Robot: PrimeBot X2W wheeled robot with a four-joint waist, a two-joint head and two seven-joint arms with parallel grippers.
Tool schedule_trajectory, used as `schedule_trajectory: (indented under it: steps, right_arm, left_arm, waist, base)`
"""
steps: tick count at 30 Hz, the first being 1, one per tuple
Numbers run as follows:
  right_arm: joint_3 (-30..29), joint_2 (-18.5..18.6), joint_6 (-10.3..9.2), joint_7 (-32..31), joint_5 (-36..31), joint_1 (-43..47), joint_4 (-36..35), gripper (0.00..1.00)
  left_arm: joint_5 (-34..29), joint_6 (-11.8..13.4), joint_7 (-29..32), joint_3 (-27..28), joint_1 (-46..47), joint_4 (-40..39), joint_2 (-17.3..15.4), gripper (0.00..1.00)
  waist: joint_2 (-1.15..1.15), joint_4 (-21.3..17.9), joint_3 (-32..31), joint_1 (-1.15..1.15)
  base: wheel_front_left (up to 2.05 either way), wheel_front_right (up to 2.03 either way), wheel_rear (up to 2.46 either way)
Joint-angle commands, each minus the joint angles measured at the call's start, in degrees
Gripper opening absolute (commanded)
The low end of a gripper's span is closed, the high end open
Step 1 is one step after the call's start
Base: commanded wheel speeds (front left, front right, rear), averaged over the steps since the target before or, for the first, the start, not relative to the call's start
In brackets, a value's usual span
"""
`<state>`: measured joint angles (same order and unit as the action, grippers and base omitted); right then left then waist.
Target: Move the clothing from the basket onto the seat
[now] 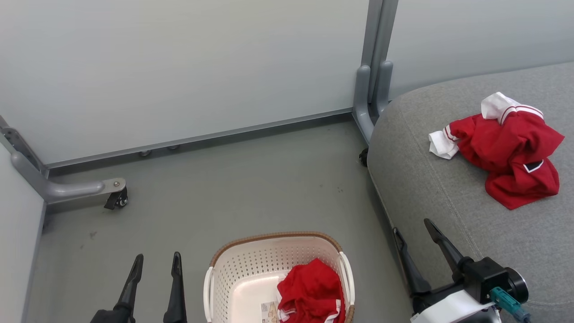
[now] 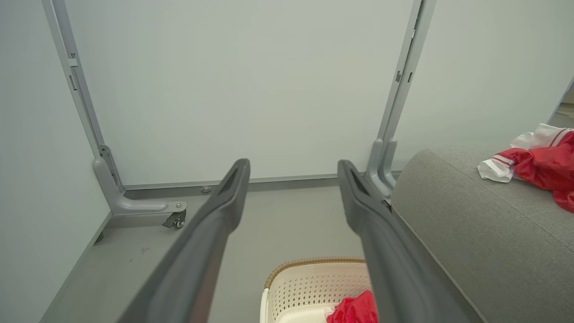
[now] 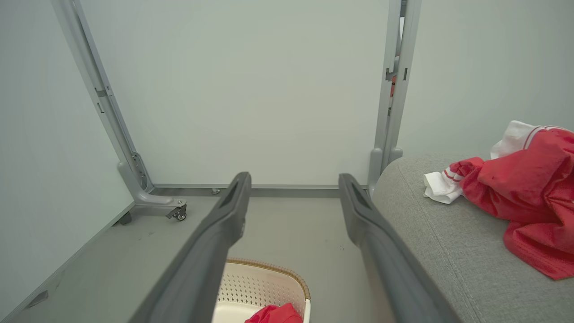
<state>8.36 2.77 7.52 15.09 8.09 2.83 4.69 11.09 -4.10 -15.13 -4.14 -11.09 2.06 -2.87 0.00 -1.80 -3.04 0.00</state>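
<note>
Grey floor point(image 1: 251, 179), enclosed by pale panels point(image 1: 179, 67) on castered metal frames, carries the basket point(image 1: 233, 269) at the lower centre of the head view, with the seat point(image 1: 426, 188) just to its right. Top point(image 1: 511, 152): crumpled on the seat, well back from the front edge, one white cuff trailing toward the basket side. Shorts point(image 1: 311, 287): bunched inside the basket against its right wall, beside a sticker point(image 1: 270, 311) on the bottom. Left gripper point(image 1: 158, 258): fingers apart, nothing between them, over bare floor left of the basket. Right gripper point(image 1: 411, 228): fingers apart, nothing held, at the seat's front edge to the right of the basket. Assessment: the task appears half complete, with one garment delivered and one outstanding; the step in hand is the approach for the second pick. The right gripper seems the better placed, as the shorts lie on its side. The next move calls for bringing it over the basket, lowering the spread fingers onto the cloth heap clear of the rim, closing on a fold, lifting above the wall, then carrying across to the seat.
</note>
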Motion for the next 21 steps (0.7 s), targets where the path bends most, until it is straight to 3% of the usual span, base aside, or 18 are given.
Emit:
schedule_trajectory:
  steps: [1,21]
  right_arm:
    - [-0.3,0.2,-0.06,0.1,0.4,0.6,0.0,1.0]
    - [-1.0,0.2,-0.06,0.1,1.5,0.0,-0.2,1.0]
  left_arm:
    - [0.0,0.1,0.0,0.1,-0.6,0.1,0.0,1.0]
    - [0.0,-0.1,0.0,-0.8,0.7,0.7,0.0,1.0]
  waist:
    - [0.0,0.0,0.0,0.0]
    - [0.0,0.1,1.8,0.0]
  base:
    - [0.0,0.0,0.0]
    - [0.0,0.0,0.0]
